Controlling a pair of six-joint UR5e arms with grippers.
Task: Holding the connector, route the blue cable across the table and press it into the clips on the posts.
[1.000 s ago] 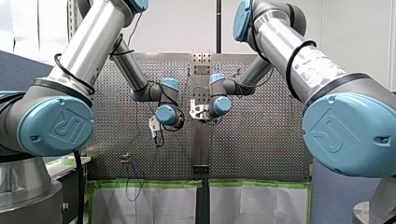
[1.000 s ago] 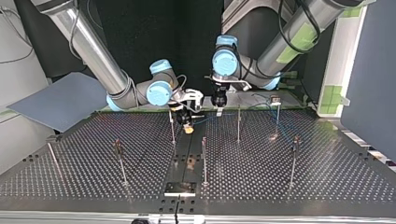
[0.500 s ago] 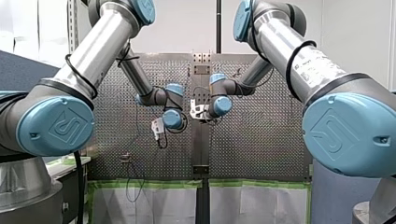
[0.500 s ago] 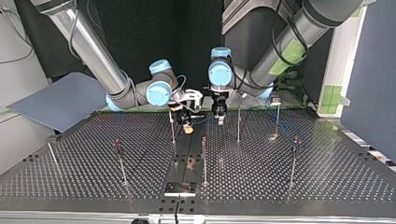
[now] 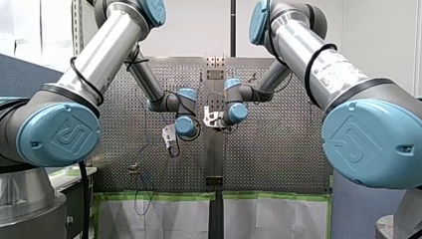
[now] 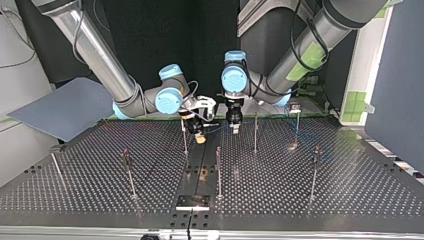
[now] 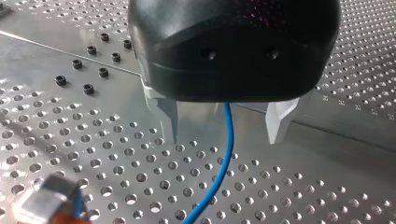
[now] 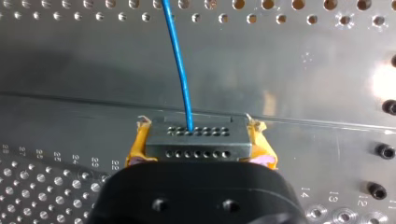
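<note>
Rising from the near part of the perforated metal table [image 6: 325,195] in the top view, thin metal posts [image 6: 218,172] stand well apart from one another. Farther back, the robot's right gripper [image 6: 200,136] is clamped by its yellow pads [image 8: 138,145] on the grey rectangular connector [image 8: 198,140], from which the thin blue cable [image 8: 180,60] leaves. Just beyond, that cable runs between the spread metal fingers [image 7: 166,116] of the robot's left gripper [image 7: 224,126], which hangs low over the table.
</note>
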